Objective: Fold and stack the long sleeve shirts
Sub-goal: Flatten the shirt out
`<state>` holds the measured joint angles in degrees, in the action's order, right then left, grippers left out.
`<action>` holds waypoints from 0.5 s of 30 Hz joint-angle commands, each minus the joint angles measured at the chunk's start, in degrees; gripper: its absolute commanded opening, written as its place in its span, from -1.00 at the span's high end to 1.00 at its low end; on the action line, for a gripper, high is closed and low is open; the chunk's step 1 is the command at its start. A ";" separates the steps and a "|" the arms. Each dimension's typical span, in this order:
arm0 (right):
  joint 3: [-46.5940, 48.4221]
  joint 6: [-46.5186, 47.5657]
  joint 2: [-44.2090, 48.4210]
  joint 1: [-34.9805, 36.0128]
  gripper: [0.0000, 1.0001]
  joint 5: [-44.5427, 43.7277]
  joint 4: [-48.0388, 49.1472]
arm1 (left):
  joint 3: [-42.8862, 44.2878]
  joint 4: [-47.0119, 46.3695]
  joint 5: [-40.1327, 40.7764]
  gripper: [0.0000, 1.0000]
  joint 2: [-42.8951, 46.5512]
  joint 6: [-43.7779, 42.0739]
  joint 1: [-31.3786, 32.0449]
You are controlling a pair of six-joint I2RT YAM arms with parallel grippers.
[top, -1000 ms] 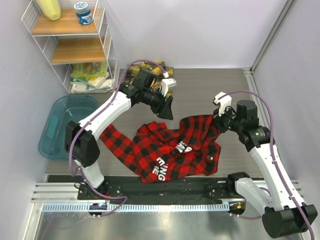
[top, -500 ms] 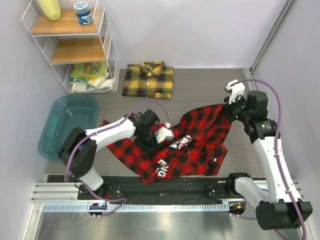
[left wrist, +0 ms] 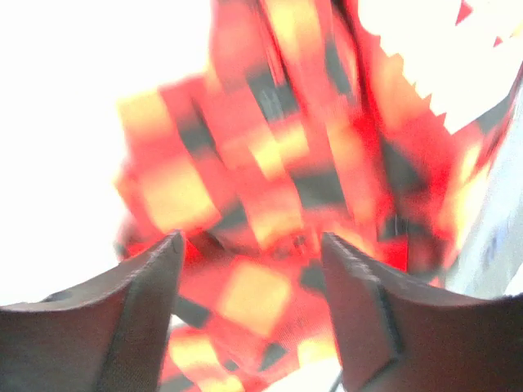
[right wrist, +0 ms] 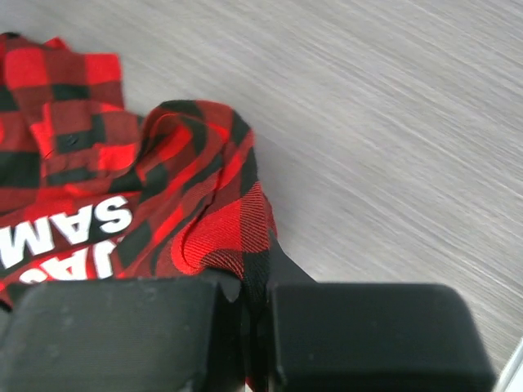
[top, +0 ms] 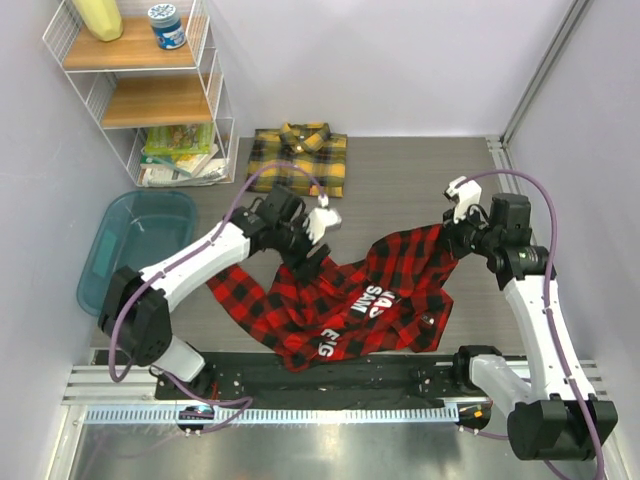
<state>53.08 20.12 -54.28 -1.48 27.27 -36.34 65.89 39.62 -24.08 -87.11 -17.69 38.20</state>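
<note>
The red-and-black shirt (top: 360,300) lies crumpled mid-table with its white lettering up and one sleeve trailing left. My left gripper (top: 312,252) is over its upper left edge. In the left wrist view the fingers (left wrist: 155,286) are wide open and empty, with the backlit red fabric (left wrist: 270,163) beyond them. My right gripper (top: 455,232) is shut on the shirt's upper right corner. The right wrist view shows the gripper (right wrist: 255,286) pinching a fold of the cloth (right wrist: 196,204). The yellow-and-black shirt (top: 300,158) lies folded at the back.
A white wire shelf (top: 150,90) with bottles and packets stands at the back left. A teal bin (top: 135,250) sits on the floor to the left. A black rail (top: 330,375) runs along the near table edge. A metal post (top: 530,90) stands at the right.
My left gripper dropped onto the red shirt, and is now opening above it. My right gripper moved slightly right with its corner. The shirt shifted and its lettering turned.
</note>
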 commanded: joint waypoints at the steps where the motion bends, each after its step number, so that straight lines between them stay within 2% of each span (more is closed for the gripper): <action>1: -1.40 1.94 5.05 -0.19 0.98 4.37 -0.84 | 8.97 -11.05 -1.41 -0.50 -3.58 8.27 1.26; 6: -0.79 1.85 6.56 -0.19 0.98 3.85 -1.81 | 13.91 -12.54 -1.94 -0.59 -15.34 12.33 5.22; 8: -0.26 1.77 6.56 -0.19 0.98 3.76 -2.68 | 14.79 -12.81 -0.63 -0.61 -16.86 12.59 7.24; 11: 0.09 1.94 6.73 -0.19 0.98 3.58 -3.39 | 13.75 -14.21 2.62 -0.66 -18.00 12.77 9.96; 15: -0.34 2.47 7.08 -0.19 0.98 3.58 -4.18 | 12.78 -14.92 12.52 -0.67 -19.67 11.98 13.22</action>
<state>51.20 21.28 -48.10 -1.50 29.98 -40.07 78.35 27.66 -20.21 -107.48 -6.17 48.99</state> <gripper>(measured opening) 0.026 0.838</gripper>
